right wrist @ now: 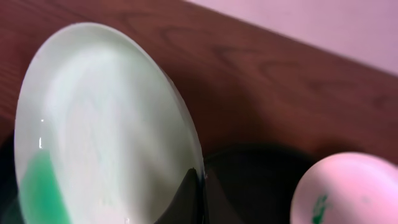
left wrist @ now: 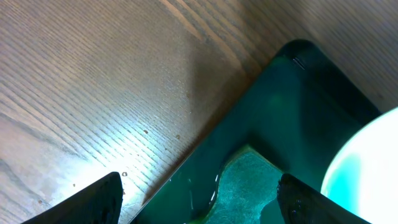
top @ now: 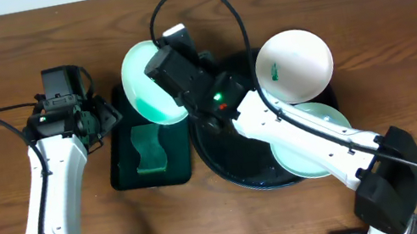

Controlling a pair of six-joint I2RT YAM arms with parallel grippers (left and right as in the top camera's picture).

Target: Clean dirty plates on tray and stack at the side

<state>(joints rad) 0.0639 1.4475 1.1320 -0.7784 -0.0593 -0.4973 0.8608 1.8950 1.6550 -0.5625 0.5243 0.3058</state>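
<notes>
Nearest the lens: right gripper [top: 157, 61], raised above the table, jaws clamped together on the rim of a mint-green plate [top: 139, 86]. Holds that plate tilted over the far end of the rectangular tray [top: 125, 179], clear of the round black tray [top: 236, 177]. In the right wrist view, one dark finger [right wrist: 189, 193] on the plate's edge [right wrist: 106, 124]; green patch low on the plate's face, smear or reflection, cannot tell which.

Plates, counted: three.
- Mint-green plate: in the right gripper, as above.
- White plate [top: 294, 66]: at the far right edge of the round black tray, reaching past its rim, one small green smear [top: 274, 71] near its left side.
- Second mint-green plate [top: 321, 144]: flat on the right part of the round black tray, partly hidden under the right arm [top: 297, 131], just beside the white plate.

Trays, counted: two. Round black tray right of centre; rectangular tray touching or nearly touching its left edge. One green sponge [top: 148, 149] inside the rectangular tray.

Left gripper [top: 105, 118]: at the far left corner of the rectangular tray, jaws wide apart, holding nothing. In the left wrist view, both fingertips [left wrist: 93, 199] spread over wooden table [left wrist: 93, 74], tray corner [left wrist: 298, 81] and sponge [left wrist: 249, 183].
</notes>
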